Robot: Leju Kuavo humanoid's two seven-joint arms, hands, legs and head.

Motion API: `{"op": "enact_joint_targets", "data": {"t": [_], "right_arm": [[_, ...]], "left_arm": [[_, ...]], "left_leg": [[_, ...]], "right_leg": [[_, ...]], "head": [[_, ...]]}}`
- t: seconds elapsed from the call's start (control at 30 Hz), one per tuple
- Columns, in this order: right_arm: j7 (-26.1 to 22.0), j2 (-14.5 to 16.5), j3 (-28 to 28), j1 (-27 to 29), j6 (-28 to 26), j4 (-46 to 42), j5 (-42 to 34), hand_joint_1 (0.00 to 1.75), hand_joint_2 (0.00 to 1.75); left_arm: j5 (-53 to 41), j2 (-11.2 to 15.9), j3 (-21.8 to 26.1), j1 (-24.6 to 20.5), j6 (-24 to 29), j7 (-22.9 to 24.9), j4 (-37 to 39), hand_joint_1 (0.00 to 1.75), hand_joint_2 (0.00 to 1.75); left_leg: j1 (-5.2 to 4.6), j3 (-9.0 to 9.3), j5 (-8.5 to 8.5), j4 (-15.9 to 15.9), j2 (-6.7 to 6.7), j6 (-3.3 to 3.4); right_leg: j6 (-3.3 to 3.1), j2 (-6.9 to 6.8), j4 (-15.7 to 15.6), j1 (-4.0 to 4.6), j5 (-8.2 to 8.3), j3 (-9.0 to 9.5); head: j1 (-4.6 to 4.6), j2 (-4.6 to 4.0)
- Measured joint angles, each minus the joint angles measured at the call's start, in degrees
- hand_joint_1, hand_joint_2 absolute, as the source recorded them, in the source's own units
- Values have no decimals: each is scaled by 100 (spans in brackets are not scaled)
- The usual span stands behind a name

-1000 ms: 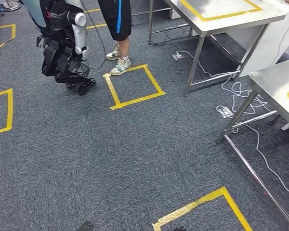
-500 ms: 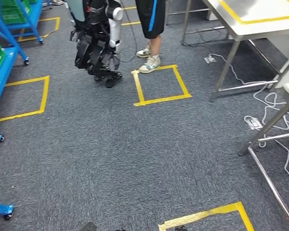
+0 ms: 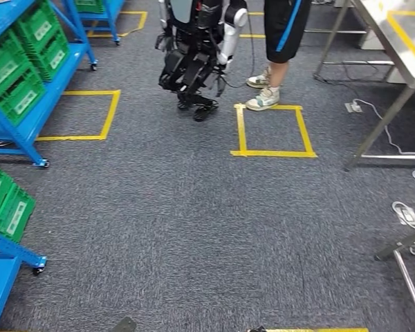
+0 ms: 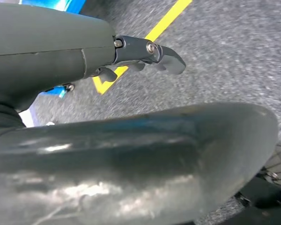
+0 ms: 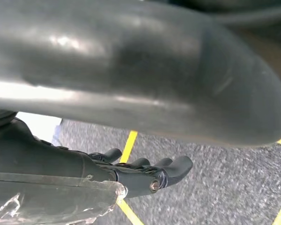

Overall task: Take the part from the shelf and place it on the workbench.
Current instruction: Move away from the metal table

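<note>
A blue shelf (image 3: 48,97) stands at the left of the head view, and its tiers carry green bins (image 3: 23,70). More green bins (image 3: 4,204) sit on a lower tier nearer to me; what lies in them is hidden. The steel workbench (image 3: 404,52) with yellow tape on its top is at the far right. My left hand (image 4: 146,54) hangs over the grey carpet with its fingers stretched out and nothing in them. My right hand (image 5: 148,176) hangs the same way, holding nothing.
Another robot (image 3: 195,55) stands ahead beside a person's legs (image 3: 279,48). Yellow tape squares (image 3: 273,131) mark the carpet. White cables (image 3: 409,214) and a second table's legs (image 3: 404,245) lie at the right. A second blue shelf (image 3: 98,10) stands far back.
The camera has turned to the left: the blue shelves with green bins have come into view, and the tables, the other robot and the person have slid to the right.
</note>
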Motion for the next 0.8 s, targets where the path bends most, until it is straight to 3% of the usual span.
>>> {"op": "enact_joint_targets", "data": {"t": [0.07,0.1,0.17,0.2,0.27,0.33,0.4,0.47,0.5,0.57,0.6,0.67,0.7,0.77,0.8], "right_arm": [[0,-1,0,-5,-2,1,4,0,0],[-1,0,1,-8,-2,1,5,0,0],[-2,2,1,-12,-1,1,10,0,0],[2,3,1,-13,-1,1,16,0,0],[14,3,0,-19,0,1,35,0,0],[21,3,0,-27,0,1,54,0,0],[23,2,0,-21,0,1,67,0,0],[26,1,0,-7,0,1,75,0,0],[26,1,0,-9,0,1,79,0,0],[26,1,0,-22,0,1,86,0,0],[26,1,0,-28,0,1,88,0,0],[26,1,0,-30,0,1,89,0,0],[26,1,0,-30,0,1,90,0,0],[26,1,0,-40,1,1,92,0,0],[25,1,0,-48,1,1,93,0,0]], "left_arm": [[-16,-3,4,12,0,0,0,0,0],[-20,-5,5,7,0,-1,0,0,0],[-23,-8,5,-4,-8,-1,0,0,0],[-25,-8,6,-1,-16,-1,0,0,0],[-34,-4,7,25,-39,0,0,0,0],[-60,1,8,34,-60,1,0,0,0],[-93,-3,9,9,-73,2,0,0,0],[-124,-11,9,-4,-77,2,0,0,0],[-135,-13,9,0,-77,3,0,0,0],[-144,-9,9,8,-76,3,0,0,0],[-146,-6,9,3,-76,4,0,0,0],[-148,-4,9,-32,-75,3,0,0,0],[-149,-4,9,-44,-75,3,0,0,0],[-155,-5,9,-40,-75,4,0,0,0],[-160,-1,10,-28,-73,5,0,0,0]], "left_leg": [[10,10,6,2,-171,-19],[8,5,8,12,-250,-43],[13,-24,24,16,-386,-112],[20,-44,43,5,-451,-156],[45,-77,70,-19,-500,-230],[27,-201,-92,198,-241,-271],[6,-527,-472,873,92,-290],[7,-828,-714,1526,184,-301],[7,-845,-679,1593,197,-300],[1,-561,-361,1114,278,-282],[-11,-332,-193,715,442,-264],[-53,-18,-33,123,725,-207],[-73,30,-32,8,794,-176],[-71,13,-26,-25,661,-115],[-58,13,-15,-34,589,-87]], "right_leg": [[-19,127,-625,-20,417,249],[-20,291,-1026,-44,584,425],[-24,536,-1498,-75,730,638],[-45,563,-1555,-71,722,662],[-121,431,-1570,-57,756,670],[-200,278,-1605,-57,790,673],[-245,98,-1618,-33,793,668],[-263,-99,-1618,-9,785,660],[-267,-186,-1617,-4,781,660],[-259,-333,-1617,-1,772,674],[-246,-398,-1616,8,763,687],[-198,-527,-1599,46,730,707],[-171,-594,-1596,66,716,718],[-121,-711,-1602,72,691,739],[-87,-652,-1562,61,646,733]], "head": [[1,0],[1,0],[-2,0],[-3,0],[-4,0],[-37,0],[-71,0],[-75,0],[-75,0],[-77,0],[-79,0],[-84,0],[-83,0],[-73,0],[-68,0]]}}
